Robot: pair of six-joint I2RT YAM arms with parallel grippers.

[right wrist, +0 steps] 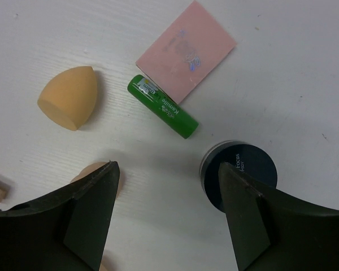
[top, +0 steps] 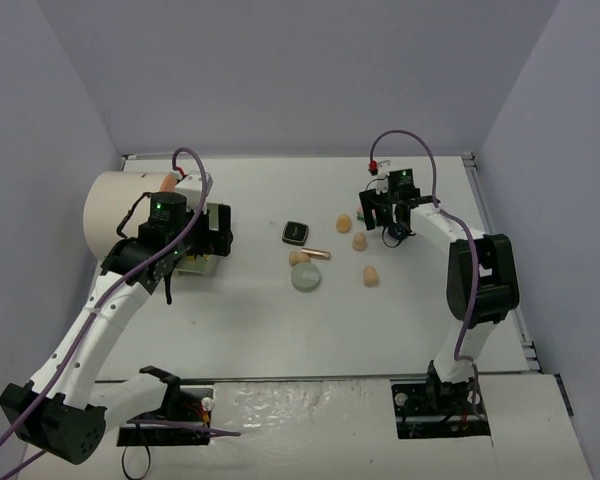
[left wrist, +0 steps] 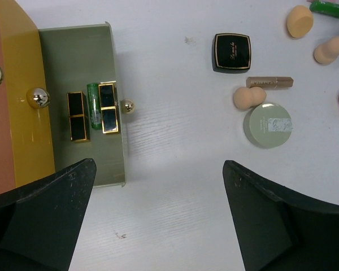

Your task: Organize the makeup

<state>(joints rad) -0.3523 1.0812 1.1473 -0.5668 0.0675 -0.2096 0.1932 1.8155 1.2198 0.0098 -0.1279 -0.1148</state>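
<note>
Right gripper (right wrist: pixel 166 168) spread, empty, near green plastic tube (right wrist: pixel 163 106). Best to close across its short axis, clear of pink square pad (right wrist: pixel 186 51). Left gripper (left wrist: pixel 158 162) spread, empty.

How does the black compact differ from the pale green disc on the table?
The compact is square; the disc is round. The compact is black with gold script; the disc is pale green with a light label. The disc looks somewhat wider than the compact. Both lie flat on the white table.
</note>
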